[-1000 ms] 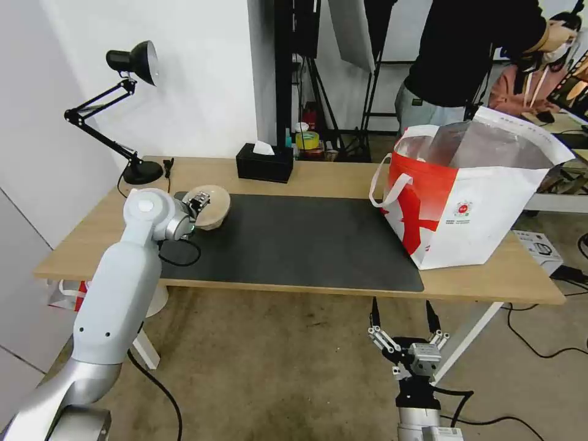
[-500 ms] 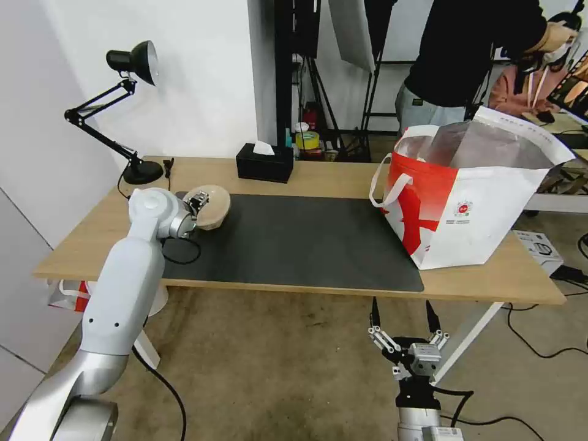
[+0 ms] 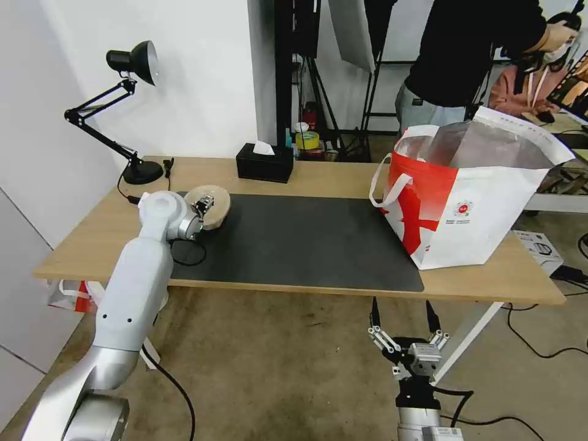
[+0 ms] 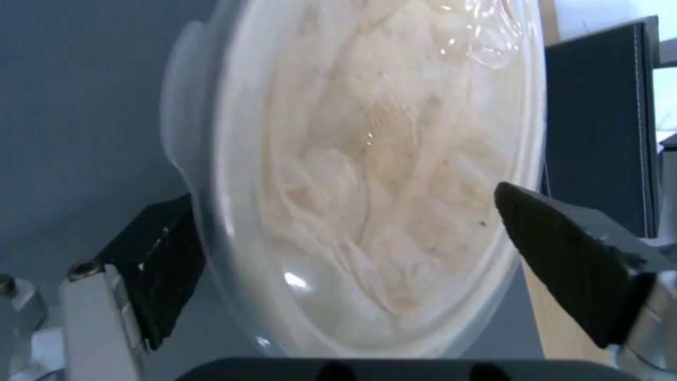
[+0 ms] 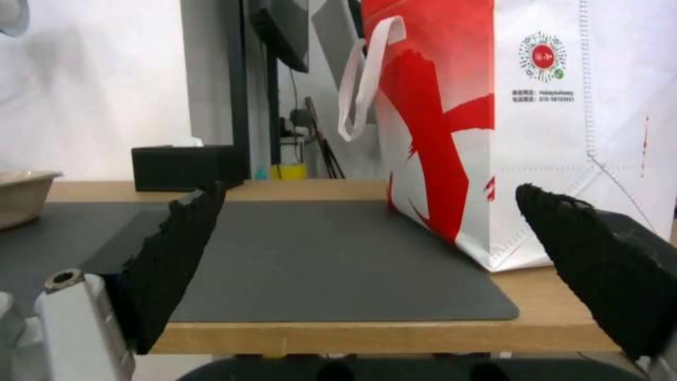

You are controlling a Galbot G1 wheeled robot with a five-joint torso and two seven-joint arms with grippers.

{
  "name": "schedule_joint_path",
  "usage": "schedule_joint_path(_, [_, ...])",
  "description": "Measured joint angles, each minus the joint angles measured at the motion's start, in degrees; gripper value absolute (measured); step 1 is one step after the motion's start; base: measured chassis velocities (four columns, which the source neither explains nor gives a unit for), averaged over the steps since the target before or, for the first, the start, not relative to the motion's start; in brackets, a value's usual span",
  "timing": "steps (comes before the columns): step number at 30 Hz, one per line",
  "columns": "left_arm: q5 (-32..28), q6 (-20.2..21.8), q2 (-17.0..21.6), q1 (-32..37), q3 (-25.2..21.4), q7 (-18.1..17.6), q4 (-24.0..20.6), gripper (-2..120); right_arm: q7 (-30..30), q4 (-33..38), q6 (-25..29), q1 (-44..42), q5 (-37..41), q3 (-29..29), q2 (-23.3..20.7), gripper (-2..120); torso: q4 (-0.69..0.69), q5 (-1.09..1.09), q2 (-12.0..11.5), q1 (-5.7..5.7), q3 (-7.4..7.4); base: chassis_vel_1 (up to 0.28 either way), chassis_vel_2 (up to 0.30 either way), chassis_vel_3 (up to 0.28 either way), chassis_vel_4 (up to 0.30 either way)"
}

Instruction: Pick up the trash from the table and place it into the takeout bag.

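On the bench point(image 3: 318, 174) I count one beige bowl point(image 3: 215, 205), one dark grey mat point(image 3: 294, 242), one white-and-red takeout bag point(image 3: 484, 208), one black tissue box point(image 3: 264, 164) and one black desk lamp point(image 3: 131, 61), plus two robot pincers, left point(image 3: 204, 204) and right point(image 3: 405, 318).

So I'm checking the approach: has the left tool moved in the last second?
Yes. The left tool, at the beige bowl, has edged toward the black tissue box; the arm's elbow shifted slightly right.

White wall point(image 3: 202, 73), brown floor point(image 3: 275, 367), black stands point(image 3: 288, 67) behind
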Motion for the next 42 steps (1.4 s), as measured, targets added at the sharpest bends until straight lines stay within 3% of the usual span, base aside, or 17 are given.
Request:
schedule_joint_path(6, [0.07, -0.01, -0.30, -0.42, 0.39, -0.08, 0.21, 80, 0.00, 0.00, 0.00, 0.00, 0.00, 0.00, 0.00, 100, 0.00, 0.00, 0.00, 0.00, 0.00, 0.000, 0.000, 0.000, 0.000])
schedule_joint_path(14, [0.26, -0.31, -0.54, -0.55, 0.55, 0.60, 0.22, 47, 0.00, 0.00, 0.00, 0.00, 0.00, 0.00, 0.00, 100, 0.00, 0.00, 0.00, 0.00, 0.00, 0.000, 0.000, 0.000, 0.000])
schedule_joint_path(27, [1.85, -0.79, -0.29, -0.09, 0.52, 2.38, 0.71, 3, 0.00, 0.00, 0.00, 0.00, 0.00, 0.00, 0.00, 100, 0.00, 0.00, 0.00, 0.00, 0.00, 0.000, 0.000, 0.000, 0.000])
schedule_joint_path(40, [1.96, -1.06, -0.35, 0.59, 0.92, 2.27, -0.88, 1, 0.00, 0.00, 0.00, 0.00, 0.00, 0.00, 0.00, 100, 0.00, -0.01, 0.00, 0.00, 0.00, 0.000, 0.000, 0.000, 0.000])
schedule_joint_path(42, [1.68, -1.34, -0.09, 0.78, 1.37, 1.97, -3.06, 1, 0.00, 0.00, 0.00, 0.00, 0.00, 0.00, 0.00, 100, 0.00, 0.00, 0.00, 0.00, 0.00, 0.000, 0.000, 0.000, 0.000])
